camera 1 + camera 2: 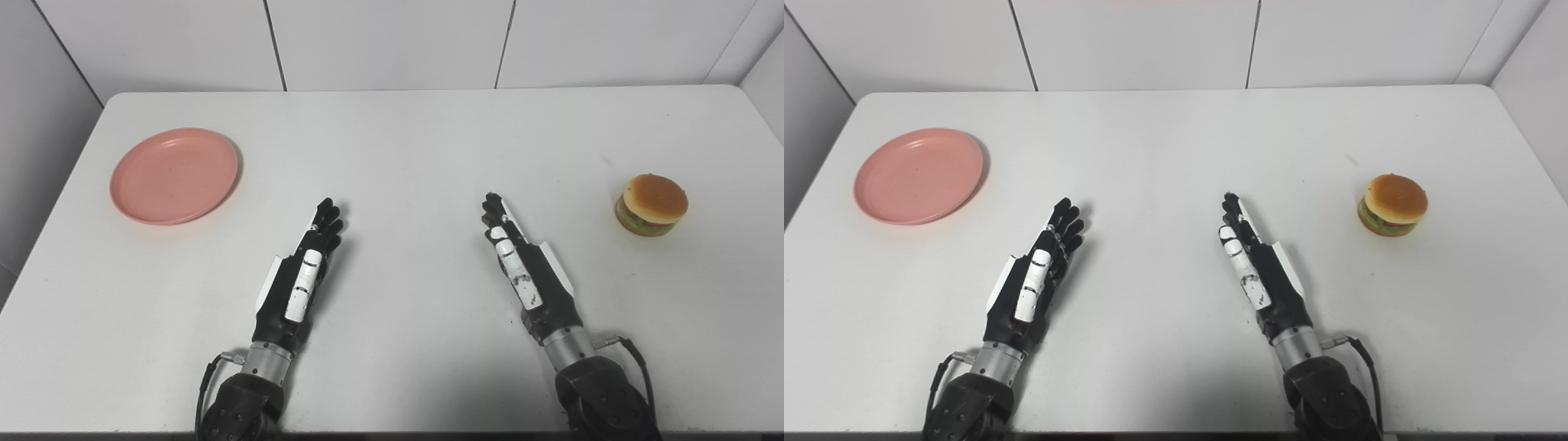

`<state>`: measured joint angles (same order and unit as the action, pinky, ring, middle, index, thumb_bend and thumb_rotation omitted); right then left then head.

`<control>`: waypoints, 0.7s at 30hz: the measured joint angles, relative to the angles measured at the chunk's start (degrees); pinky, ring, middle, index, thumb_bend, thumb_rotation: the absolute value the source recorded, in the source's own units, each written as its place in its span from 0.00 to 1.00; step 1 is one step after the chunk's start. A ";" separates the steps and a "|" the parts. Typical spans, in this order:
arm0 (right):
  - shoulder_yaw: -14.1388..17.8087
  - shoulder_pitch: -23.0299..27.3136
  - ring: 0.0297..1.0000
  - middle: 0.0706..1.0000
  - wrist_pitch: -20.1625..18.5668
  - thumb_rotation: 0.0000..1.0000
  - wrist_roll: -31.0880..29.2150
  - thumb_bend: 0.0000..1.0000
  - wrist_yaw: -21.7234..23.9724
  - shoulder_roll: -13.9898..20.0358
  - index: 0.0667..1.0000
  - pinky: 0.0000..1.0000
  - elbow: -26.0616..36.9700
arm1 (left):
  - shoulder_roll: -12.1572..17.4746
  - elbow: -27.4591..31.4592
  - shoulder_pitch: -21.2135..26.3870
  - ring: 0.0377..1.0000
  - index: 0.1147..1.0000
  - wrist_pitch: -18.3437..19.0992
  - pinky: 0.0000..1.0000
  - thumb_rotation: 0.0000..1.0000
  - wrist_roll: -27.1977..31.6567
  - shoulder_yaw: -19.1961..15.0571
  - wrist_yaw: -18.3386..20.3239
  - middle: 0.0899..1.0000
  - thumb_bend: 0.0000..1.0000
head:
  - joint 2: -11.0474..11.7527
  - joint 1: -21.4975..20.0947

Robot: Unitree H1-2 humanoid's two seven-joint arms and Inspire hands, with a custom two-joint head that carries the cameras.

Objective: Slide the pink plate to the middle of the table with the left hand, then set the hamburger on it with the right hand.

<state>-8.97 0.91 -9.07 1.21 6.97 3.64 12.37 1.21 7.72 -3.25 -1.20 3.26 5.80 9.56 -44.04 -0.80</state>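
A pink plate (174, 175) lies flat near the table's left edge, with nothing on it. A hamburger (651, 204) with a tan bun stands upright near the right edge. My left hand (303, 269) rests near the front of the table, right of and nearer than the plate, fingers stretched out and holding nothing. My right hand (520, 263) lies well left of the hamburger, also stretched out and holding nothing. Neither hand touches its object.
The white table (404, 141) is backed by a white panelled wall (392, 37). Its left and right edges run close to the plate and the hamburger. Cables trail from both wrists at the front edge.
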 measured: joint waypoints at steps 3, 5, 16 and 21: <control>0.01 0.00 1.00 1.00 0.24 1.00 -0.01 0.26 0.01 0.13 1.00 1.00 -0.36 | -0.04 -0.23 0.03 0.98 1.00 -0.24 0.99 1.00 0.00 0.03 0.00 1.00 0.44 | 0.80 0.97; 0.03 -0.01 1.00 1.00 1.01 1.00 -0.04 0.25 0.04 0.41 1.00 1.00 -1.22 | -0.20 -0.58 0.13 0.98 1.00 -0.97 0.98 1.00 -0.02 0.12 -0.01 1.00 0.44 | 3.16 4.56; 1.55 -0.05 1.00 1.00 8.71 1.00 -3.07 0.24 2.11 2.92 1.00 1.00 -6.32 | -1.64 -3.40 1.30 0.98 1.00 -6.84 0.95 1.00 -6.59 1.29 -2.47 1.00 0.45 | 11.69 16.70; 1.97 0.21 1.00 1.00 9.65 1.00 -4.75 0.22 3.39 3.37 1.00 1.00 -7.28 | -1.90 -4.05 1.85 0.99 1.00 -7.04 0.96 1.00 -8.12 1.46 -2.95 1.00 0.44 | 14.50 20.21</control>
<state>-7.00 1.12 0.59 -3.55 10.36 7.01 5.09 -0.69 3.66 -1.40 -8.24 -4.86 7.26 6.61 -29.53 19.42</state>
